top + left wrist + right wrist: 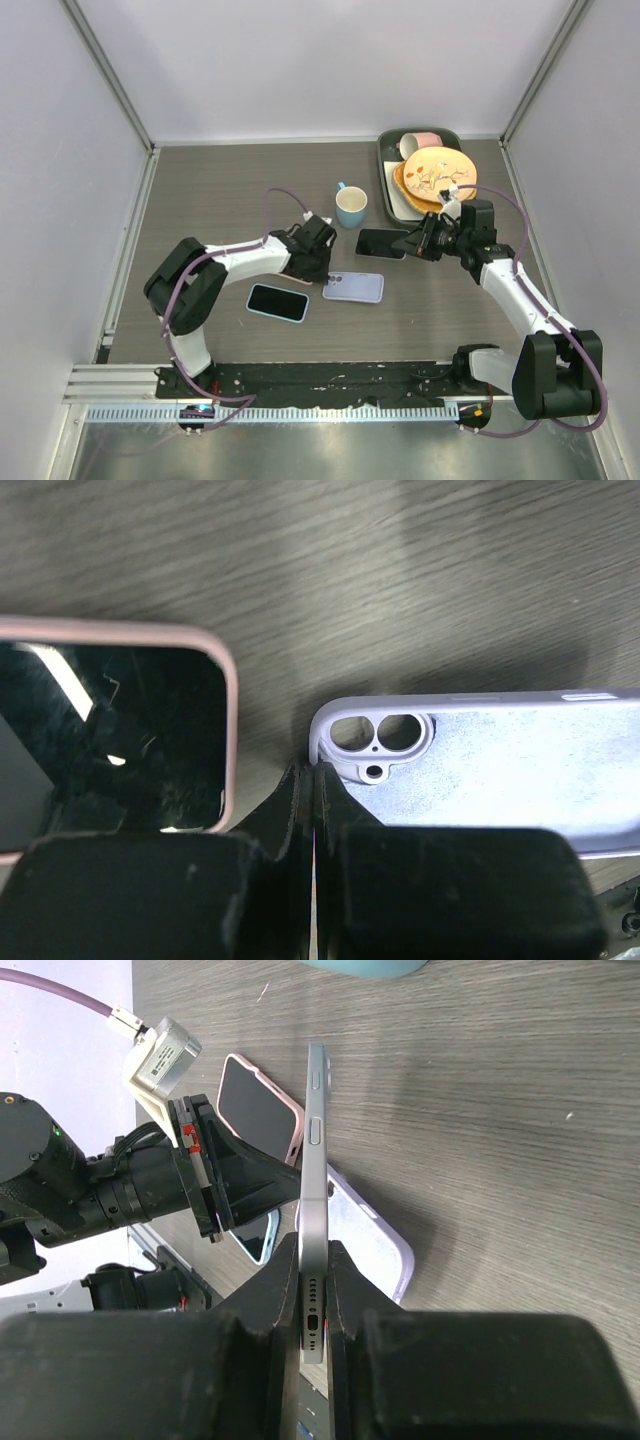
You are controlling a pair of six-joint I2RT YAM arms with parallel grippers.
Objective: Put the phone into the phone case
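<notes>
The phone (316,1160) was clamped across its thickness, at the port end, in my right gripper (315,1265), just beyond the lavender phone case (500,770) lying open-side up. My left gripper (312,780) was pinched on the case's camera-end rim. In my judgement that thin hold might slip, and the case could skate toward the pink-cased phone (110,740).

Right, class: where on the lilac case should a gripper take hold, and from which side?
Pinch the case by its thin rim at the camera-hole end, coming from the left, one finger inside. It lies flat, open face up, so only the raised wall can be gripped.
</notes>
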